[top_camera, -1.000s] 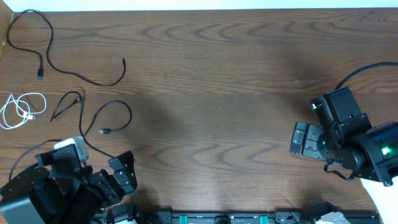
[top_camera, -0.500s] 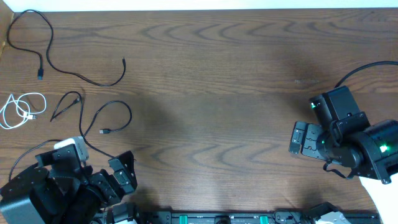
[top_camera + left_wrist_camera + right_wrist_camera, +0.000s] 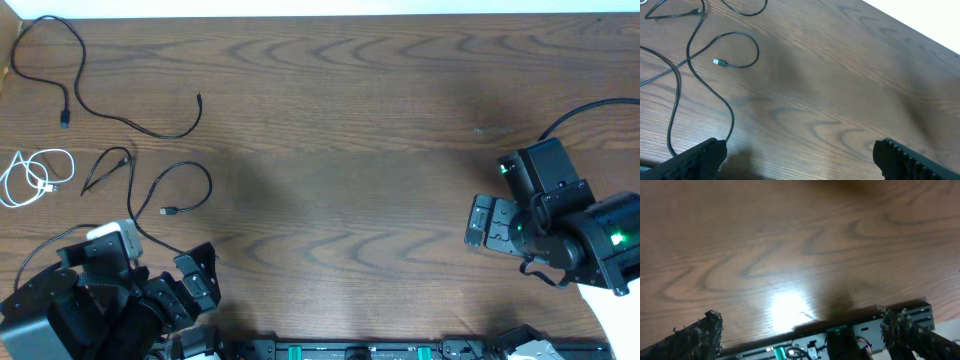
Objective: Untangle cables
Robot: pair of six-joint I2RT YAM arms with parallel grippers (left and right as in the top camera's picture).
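Observation:
The cables lie at the table's left. A long black cable (image 3: 80, 95) winds at the top left. A short white cable (image 3: 35, 178) is coiled at the left edge. Beside it, two black cables (image 3: 112, 163) (image 3: 190, 185) cross each other; one ends in a small plug (image 3: 720, 62). My left gripper (image 3: 200, 272) sits at the front left, open and empty, just in front of these cords; one black cord (image 3: 730, 120) runs toward its left finger (image 3: 700, 157). My right gripper (image 3: 483, 222) is open and empty at the far right, far from all cables.
The brown wooden table (image 3: 350, 130) fills the view. A dark rail with electronics (image 3: 840, 340) runs along the table's front edge, between my right gripper's (image 3: 802, 335) fingers in the right wrist view. A thick black arm cable (image 3: 585, 112) arcs at the right edge.

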